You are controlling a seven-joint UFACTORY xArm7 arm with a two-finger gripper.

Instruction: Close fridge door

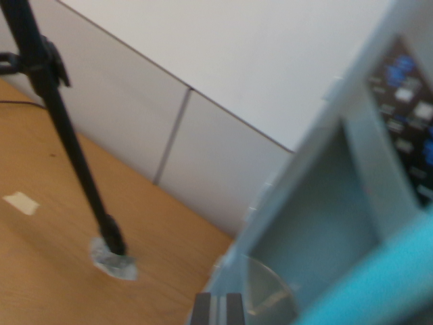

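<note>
Start at the bottom edge of the wrist view: the only part of your gripper in sight is a pair of dark fingertips with a narrow lighter gap between them, cut off by the frame. The fingers stand close together, and nothing shows between them.

Just to the wrist view's right of those fingertips, and rising away from them, is the toy fridge, pale blue and tilted across the frame. Its inner cavity lies bare to the camera, so the fridge is open. Above the cavity there is a dark panel with blue and white buttons. The bright turquoise band sweeping past the fingertips' right looks like the fridge door or its edge, though it is too blurred to be certain.

You seem to be in the approach, with the push not yet begun, since no contact is visible. The next move calls for getting the fingers against the door's outer face, then sweeping it along its hinge arc toward the cavity, pressing steadily so the light fridge does not slide.

To the fingertips' left spreads a wooden tabletop, bearing a scrap of tape. A black stand leg slants down to a taped foot. White wall panels close the room behind.
</note>
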